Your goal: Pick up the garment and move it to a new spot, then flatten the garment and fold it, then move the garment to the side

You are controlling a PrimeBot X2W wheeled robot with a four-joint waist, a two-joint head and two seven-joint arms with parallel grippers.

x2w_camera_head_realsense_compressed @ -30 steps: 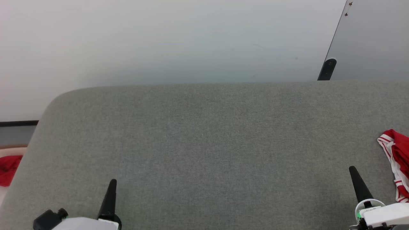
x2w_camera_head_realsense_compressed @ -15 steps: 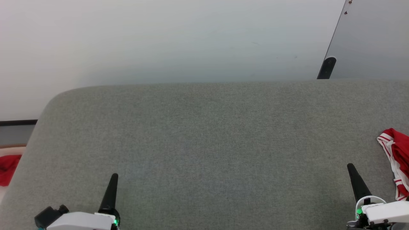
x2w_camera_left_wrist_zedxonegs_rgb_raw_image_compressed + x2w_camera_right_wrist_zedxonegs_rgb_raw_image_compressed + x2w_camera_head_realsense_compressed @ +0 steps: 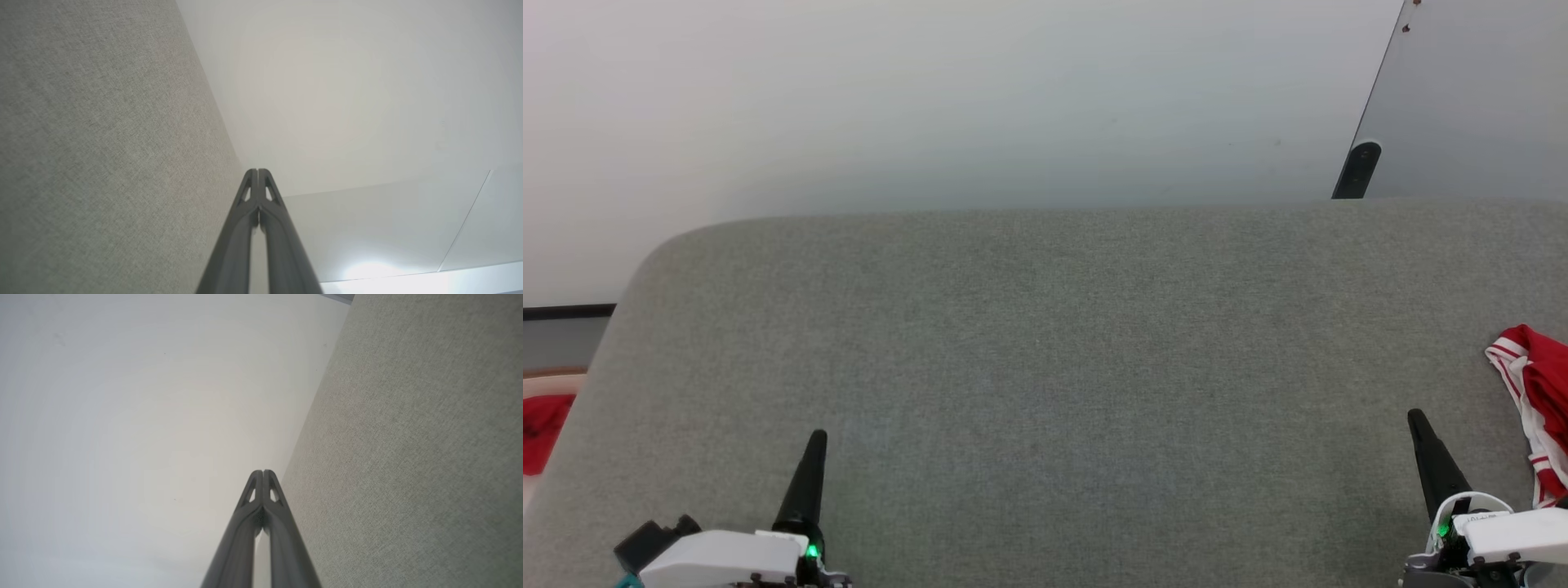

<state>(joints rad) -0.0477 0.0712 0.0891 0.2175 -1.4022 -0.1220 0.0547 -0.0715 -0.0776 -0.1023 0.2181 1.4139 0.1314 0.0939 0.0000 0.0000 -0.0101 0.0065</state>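
Observation:
The garment [image 3: 1539, 408], red with white parts and red-white striped trim, lies crumpled at the right edge of the grey fabric surface [image 3: 1045, 343], partly cut off by the head view's border. My right gripper [image 3: 1416, 418] stands at the lower right, a short way left of the garment, shut and empty; its fingertips [image 3: 262, 474] meet in the right wrist view. At the lower left my left gripper [image 3: 818, 438] is shut with nothing in it, tips together [image 3: 258, 173] in the left wrist view.
A plain red cloth lump [image 3: 541, 420] lies off the surface's left edge, lower down. A white wall [image 3: 931, 106] rises behind the surface, with a grey panel [image 3: 1478, 98] and a dark knob [image 3: 1357, 167] at the back right.
Both grippers have crept a little farther up the surface. The head view has shifted slightly. The garment lies as before.

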